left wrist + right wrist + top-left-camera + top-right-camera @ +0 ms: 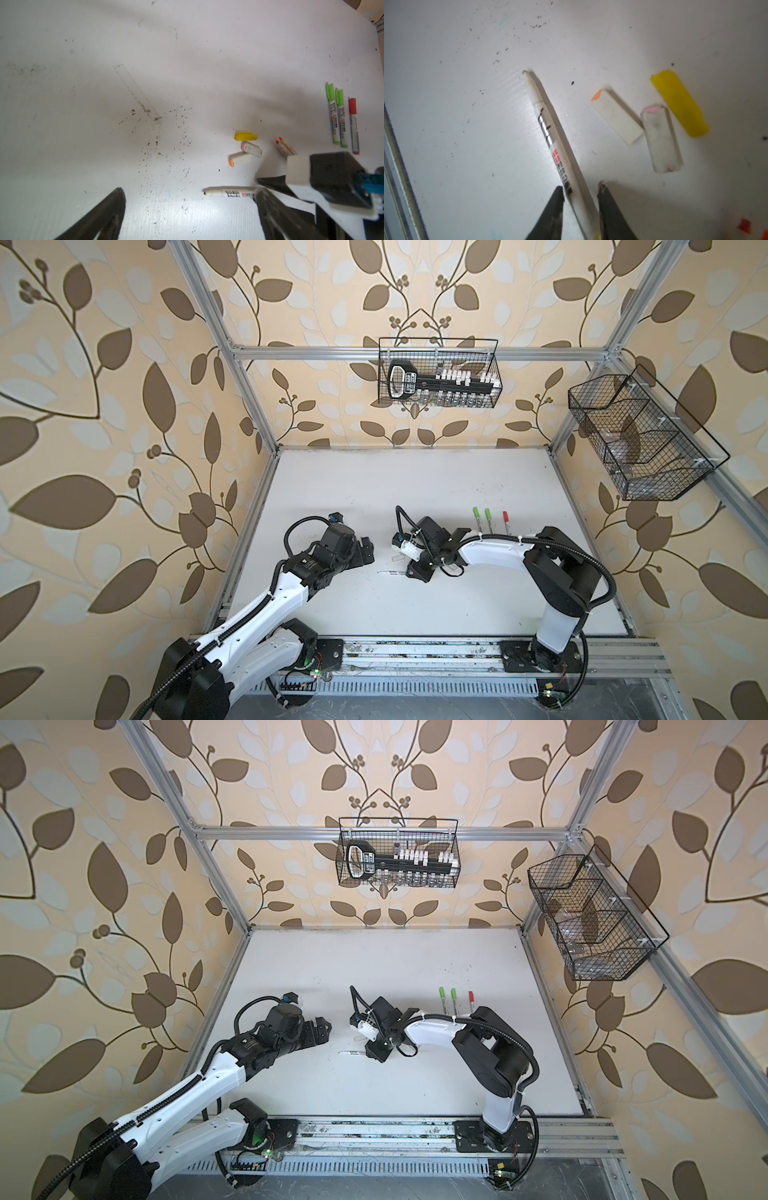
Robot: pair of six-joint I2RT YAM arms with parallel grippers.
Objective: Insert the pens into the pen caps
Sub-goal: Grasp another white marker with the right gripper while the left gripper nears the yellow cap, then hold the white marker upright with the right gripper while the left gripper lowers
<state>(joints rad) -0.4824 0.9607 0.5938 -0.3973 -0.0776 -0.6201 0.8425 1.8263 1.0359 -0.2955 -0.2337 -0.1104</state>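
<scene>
Right gripper (pixel 580 185) seemingly around uncapped pen (pixel 548 133)

Here we go: white shells, black joints on left arm (pixel 257 610) and right arm (pixel 490 551); ribbed black cable (pixel 287 536) loops beyond the aluminium rail (pixel 415 649); left gripper (pixel 190 193) ends in dark wedges.

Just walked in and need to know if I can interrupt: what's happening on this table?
The right pincer is down on the white table over an uncapped white pen, one jaw on each side of its barrel; whether it already grips is unclear. The left pincer hovers open nearby, empty. A yellow cap and two whitish caps lie loose beside the pen. Three capped pens lie in a row further back.
</scene>
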